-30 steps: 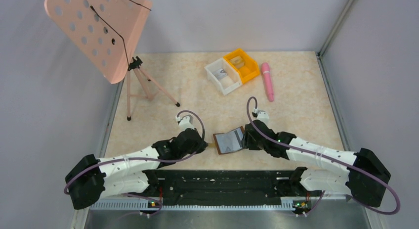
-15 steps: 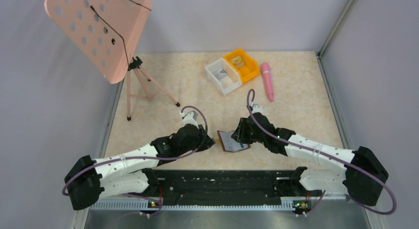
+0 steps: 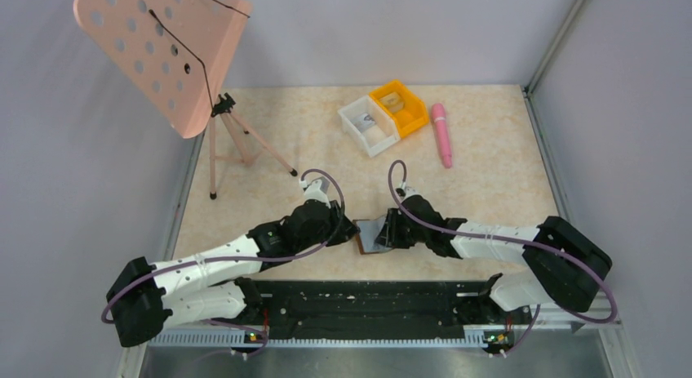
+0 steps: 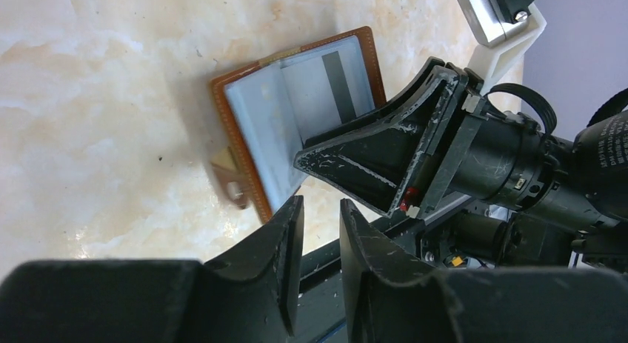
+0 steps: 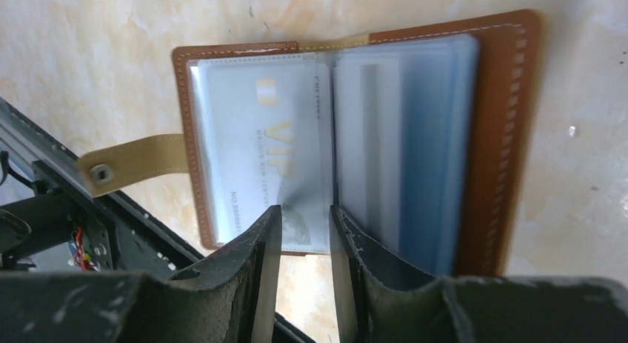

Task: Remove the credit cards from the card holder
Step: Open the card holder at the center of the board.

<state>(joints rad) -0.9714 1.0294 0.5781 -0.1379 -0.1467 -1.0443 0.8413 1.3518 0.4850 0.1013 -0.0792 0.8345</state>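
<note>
The card holder (image 3: 369, 236) lies open near the table's front edge, brown leather with pale blue-grey pockets and a tan clasp tab (image 5: 129, 164). A whitish credit card (image 5: 259, 143) marked VIP sits in its left pocket. Another card with a dark stripe (image 4: 337, 84) shows in the other half. My right gripper (image 5: 304, 210) hovers over the holder's lower edge, jaws narrowly open, nothing between them. My left gripper (image 4: 320, 204) is just left of the holder, jaws slightly open and empty. In the top view the left gripper (image 3: 351, 229) and right gripper (image 3: 385, 231) flank the holder.
A white bin (image 3: 367, 125) and an orange bin (image 3: 398, 106) stand at the back, with a pink pen (image 3: 441, 133) to their right. A pink perforated music stand (image 3: 163, 51) on a tripod occupies the back left. A black rail (image 3: 367, 300) runs along the near edge.
The left gripper has opened a little and moved right toward the holder. The right arm has swung left over the holder, its jaws narrowing; the holder has shifted slightly left.
</note>
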